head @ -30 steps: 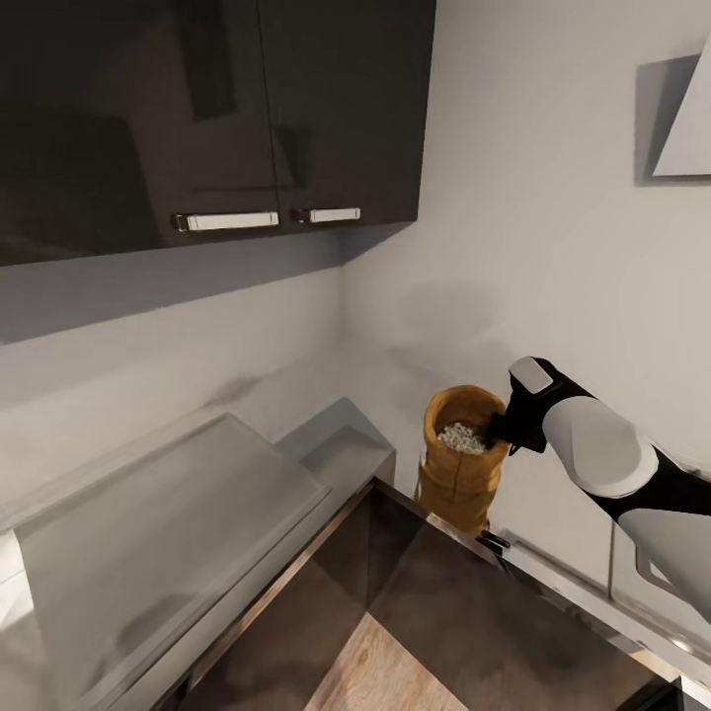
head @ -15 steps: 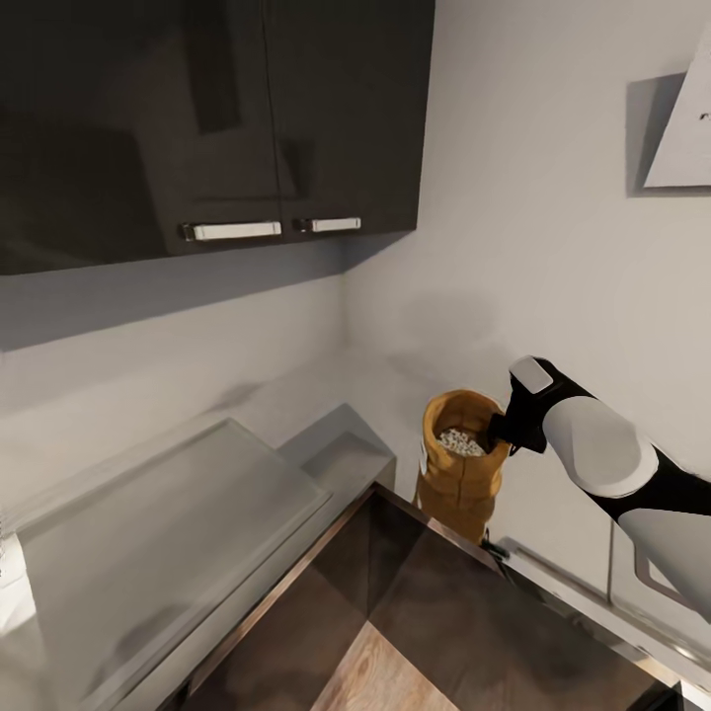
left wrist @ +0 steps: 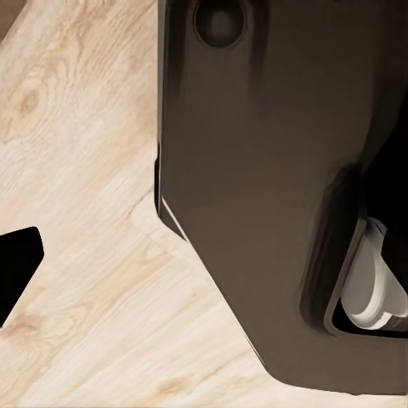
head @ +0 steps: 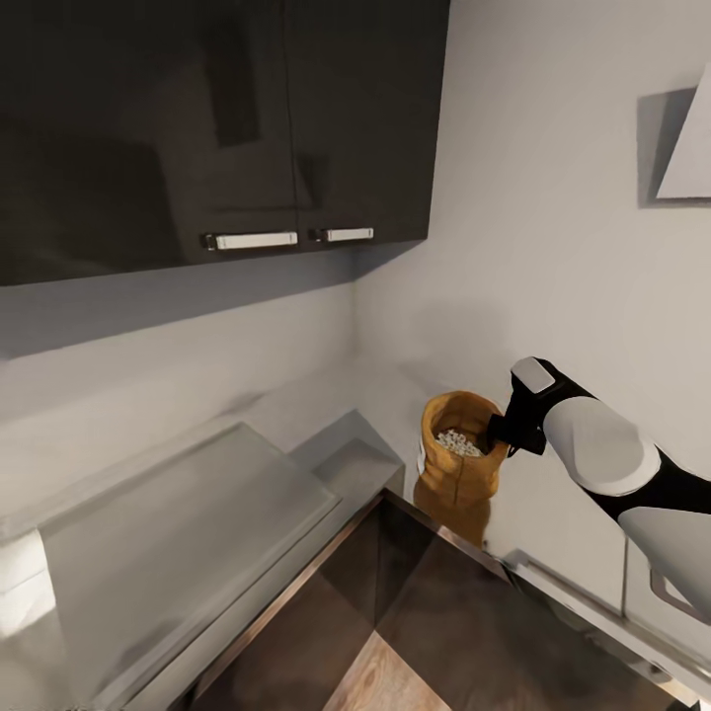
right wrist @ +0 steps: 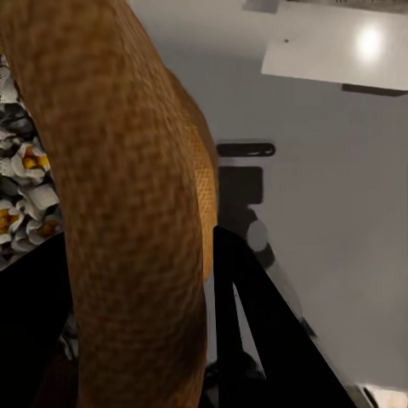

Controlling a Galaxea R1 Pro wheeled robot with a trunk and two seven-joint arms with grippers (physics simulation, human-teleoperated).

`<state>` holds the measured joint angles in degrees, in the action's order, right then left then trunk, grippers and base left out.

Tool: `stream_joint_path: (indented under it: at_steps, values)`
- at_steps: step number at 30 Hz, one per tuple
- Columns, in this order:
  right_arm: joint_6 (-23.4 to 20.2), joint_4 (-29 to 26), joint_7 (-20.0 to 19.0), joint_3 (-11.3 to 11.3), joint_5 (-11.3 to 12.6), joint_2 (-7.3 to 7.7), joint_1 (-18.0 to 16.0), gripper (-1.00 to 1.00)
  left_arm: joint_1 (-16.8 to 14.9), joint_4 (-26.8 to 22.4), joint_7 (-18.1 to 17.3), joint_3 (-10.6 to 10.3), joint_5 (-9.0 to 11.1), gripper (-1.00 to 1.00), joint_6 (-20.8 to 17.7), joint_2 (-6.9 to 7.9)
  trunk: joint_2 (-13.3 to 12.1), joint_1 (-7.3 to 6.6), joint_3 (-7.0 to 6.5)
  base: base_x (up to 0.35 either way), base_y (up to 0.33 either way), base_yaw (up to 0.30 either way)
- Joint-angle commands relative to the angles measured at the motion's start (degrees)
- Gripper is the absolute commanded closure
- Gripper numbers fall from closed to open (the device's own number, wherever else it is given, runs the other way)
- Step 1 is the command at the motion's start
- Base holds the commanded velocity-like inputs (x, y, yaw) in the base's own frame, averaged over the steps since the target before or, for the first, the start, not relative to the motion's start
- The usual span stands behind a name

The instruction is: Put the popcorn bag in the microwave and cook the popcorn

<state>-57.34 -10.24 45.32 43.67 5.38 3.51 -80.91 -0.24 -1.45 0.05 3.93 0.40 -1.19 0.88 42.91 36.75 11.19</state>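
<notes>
The tan-mustard popcorn bag (head: 454, 472) hangs upright in front of the grey wall, beyond the corner of the grey countertop (head: 188, 533). Whitish popcorn (head: 459, 442) fills its mouth. My right gripper (head: 497, 432) is shut on the bag's rolled rim on the side nearest the arm. The right wrist view has that thick rim (right wrist: 127, 187) close up, with popcorn (right wrist: 19, 183) inside and a black finger (right wrist: 255, 331) against the outside. In the left wrist view one black fingertip (left wrist: 15, 265) sits at the edge over wooden floor (left wrist: 85, 170); the left gripper is open.
Dark glossy upper cabinets (head: 217, 118) with white handles hang over the countertop. A white slanted hood (head: 688, 148) is on the wall at the right. Dark cabinet fronts (head: 444, 612) meet at a corner below, over a patch of wooden floor (head: 380, 681). My dark base (left wrist: 272, 170) stands on that floor.
The whole head view has shifted, so the camera has moved. The bag stays in my right gripper, at the same place relative to the arm.
</notes>
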Motion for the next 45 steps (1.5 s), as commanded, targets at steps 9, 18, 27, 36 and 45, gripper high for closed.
stream_joint_path:
  at_steps: [9, 18, 27, 36, 45]
  values:
    - [-0.1, 0.0, 0.5, 0.0, 0.6, 0.0, 0.0, 1.0, 0.0, 0.0, 0.0, 0.4, 0.0, -1.0, -0.1, -0.15, 0.1, 0.01, -0.76, 0.0, 0.0, 0.11]
    - [-0.1, 0.0, 2.7, 0.0, 0.6, 0.0, 0.0, 1.0, 0.0, 0.0, 0.0, 0.4, 0.0, -1.0, -0.1, -0.88, 0.1, 0.01, -1.61, -0.183, -0.088, 0.023]
    - [-0.1, 0.0, 4.7, 0.0, 0.6, 0.0, 0.0, 1.0, 0.0, 0.0, 0.0, 0.4, 0.0, -1.0, -0.1, -0.8, 0.1, 0.01, -2.47, -0.178, -0.006, -0.124]
    - [-0.1, -0.1, 4.7, 0.5, 0.6, 0.28, 0.0, 1.0, 0.0, 0.0, 0.0, 0.4, 0.0, -1.0, -0.1, -0.8, 0.1, 0.01, -3.31, -0.005, 0.0, -0.157]
    - [-0.1, -0.1, 4.8, 5.0, 0.6, 0.39, 0.0, 1.0, 0.0, 0.0, 0.0, 0.4, 0.0, -1.0, -0.1, -0.8, 0.1, 0.01, -4.08, 0.0, 0.0, -0.191]
